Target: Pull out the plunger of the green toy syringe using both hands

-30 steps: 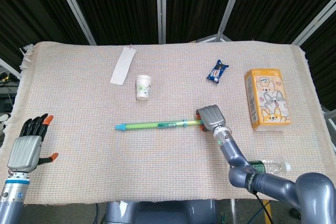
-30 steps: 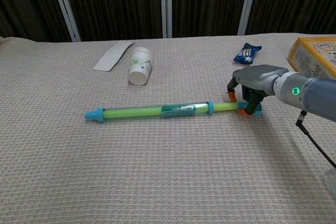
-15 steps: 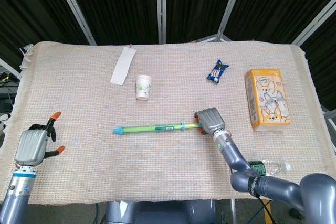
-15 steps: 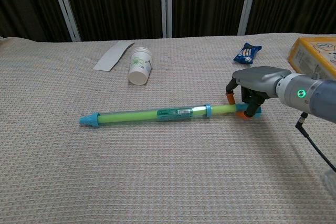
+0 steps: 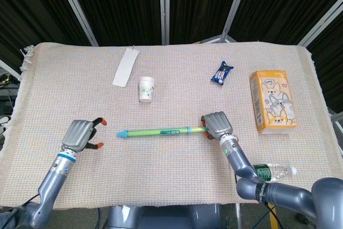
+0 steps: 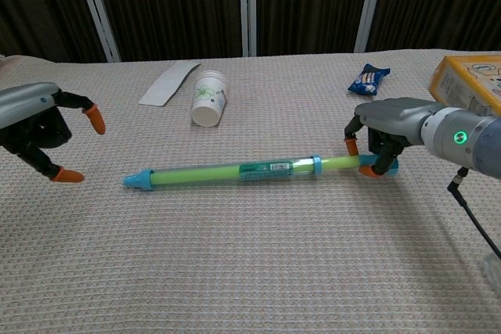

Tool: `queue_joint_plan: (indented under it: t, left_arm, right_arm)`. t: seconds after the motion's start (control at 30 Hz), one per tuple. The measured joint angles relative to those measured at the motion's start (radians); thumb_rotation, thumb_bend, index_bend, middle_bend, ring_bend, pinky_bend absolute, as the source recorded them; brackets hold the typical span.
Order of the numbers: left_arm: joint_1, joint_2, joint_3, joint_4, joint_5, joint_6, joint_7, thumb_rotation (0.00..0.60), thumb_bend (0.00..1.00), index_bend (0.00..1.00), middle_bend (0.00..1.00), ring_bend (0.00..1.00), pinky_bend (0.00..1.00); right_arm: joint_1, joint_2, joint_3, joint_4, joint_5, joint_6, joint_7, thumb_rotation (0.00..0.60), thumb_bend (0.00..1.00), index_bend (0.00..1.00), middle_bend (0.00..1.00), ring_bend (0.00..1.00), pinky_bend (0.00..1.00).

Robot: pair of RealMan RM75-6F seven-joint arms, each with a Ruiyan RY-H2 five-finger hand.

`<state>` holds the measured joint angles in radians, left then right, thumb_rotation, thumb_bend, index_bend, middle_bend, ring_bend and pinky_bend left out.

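Observation:
The green toy syringe [image 5: 155, 131] [image 6: 235, 171] lies flat across the middle of the cloth, its blue tip pointing left. My right hand [image 5: 216, 124] [image 6: 387, 127] grips the plunger end at the syringe's right, with orange fingertips curled around the rod. My left hand [image 5: 80, 135] [image 6: 35, 127] hovers a short way left of the blue tip [image 6: 135, 181], fingers apart and holding nothing. A gap remains between it and the tip.
A small paper cup [image 5: 146, 89] [image 6: 209, 98] and a white paper strip [image 5: 125, 67] lie behind the syringe. A blue snack packet [image 5: 221, 72] and an orange tissue box [image 5: 272, 100] sit at the right. A plastic bottle [image 5: 274, 171] lies near the front right edge.
My left hand has moved from the far left edge in toward the syringe's blue tip. The right hand kept its grip, and the syringe shifted slightly.

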<state>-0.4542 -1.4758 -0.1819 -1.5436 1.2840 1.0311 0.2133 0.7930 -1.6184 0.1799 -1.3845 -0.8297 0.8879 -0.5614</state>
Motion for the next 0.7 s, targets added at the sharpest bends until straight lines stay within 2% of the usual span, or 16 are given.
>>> queue_joint_plan:
  t: [0.4,0.7]
  left_arm:
    - [-0.155,-0.115,-0.065,0.068,-0.19,-0.152,0.087,0.6,0.17,0.44,0.94,0.85,1.0]
    - [-0.222,-0.174,-0.069,0.11,-0.303,-0.198,0.154,0.6,0.23,0.44,0.94,0.86,1.0]
  right_arm:
    - [0.003,0.012,-0.006,-0.029,0.011,0.019,-0.002,0.6,0.52,0.7,1.0,1.0,1.0]
    - [0.009,0.02,-0.008,-0.042,0.015,0.024,-0.005,0.6,0.52,0.7,1.0,1.0,1.0]
